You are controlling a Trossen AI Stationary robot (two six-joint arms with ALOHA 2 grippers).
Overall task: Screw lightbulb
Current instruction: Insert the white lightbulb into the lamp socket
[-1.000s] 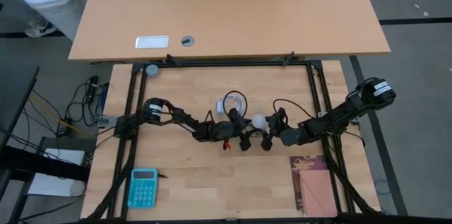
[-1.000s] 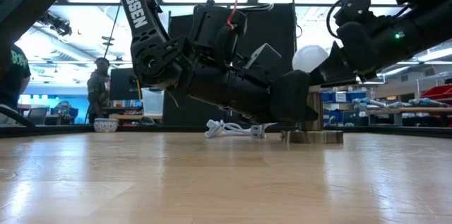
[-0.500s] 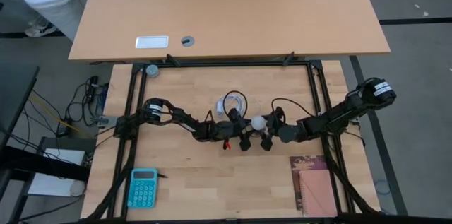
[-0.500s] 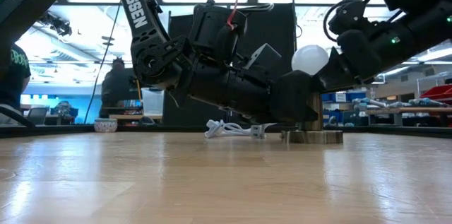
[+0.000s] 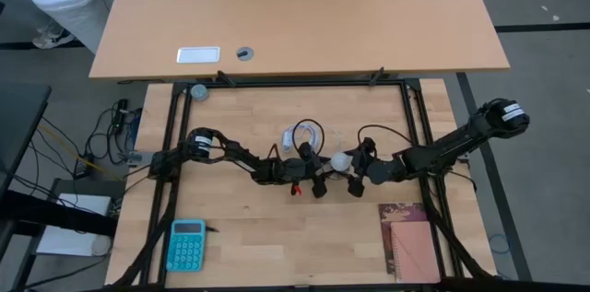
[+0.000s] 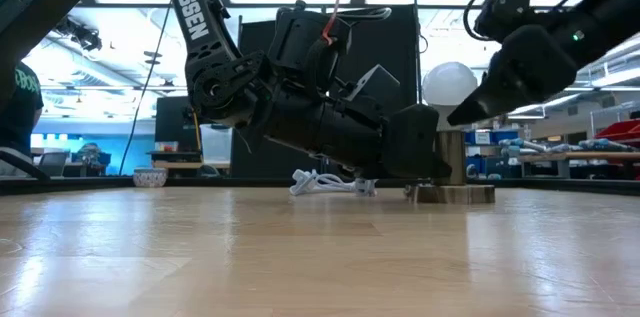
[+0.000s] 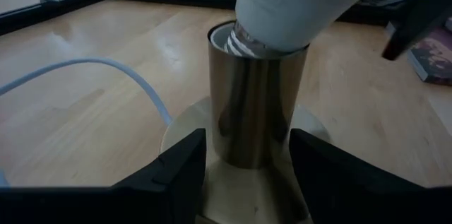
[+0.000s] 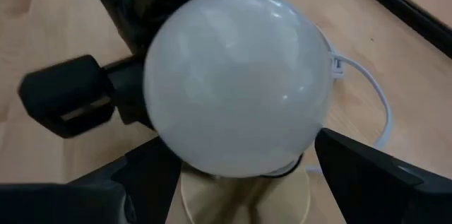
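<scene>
The white lightbulb (image 8: 236,83) leans to one side with its narrow end in the silvery socket's tube (image 7: 258,104), near the table's middle (image 5: 341,158). The socket rests by its flat round base (image 6: 450,194) on the wooden table. My left gripper (image 7: 247,167) comes from the table's left and is shut on the tube. My right gripper (image 8: 240,181) comes from the right, slanting down, and is open. Its fingers stand on either side of the globe without touching it. A white cable (image 5: 302,134) lies coiled behind the socket. My left gripper pinches the socket's upright metal tube (image 7: 226,146) between its two fingers, low down, just above the base disc. The fingers come nearly level from the table's left. The socket stands upright on the table with the bulb in its top.
A teal calculator (image 5: 187,244) lies near the front left and a reddish book (image 5: 410,241) near the front right. Black frame rails (image 5: 171,145) run along the table's sides. A person (image 6: 15,107) shows in the room beyond.
My right gripper has opened and let go of the lightbulb's globe. It has drawn back a little upward and toward the table's right, tipping more steeply. The bulb leans to one side in the socket.
</scene>
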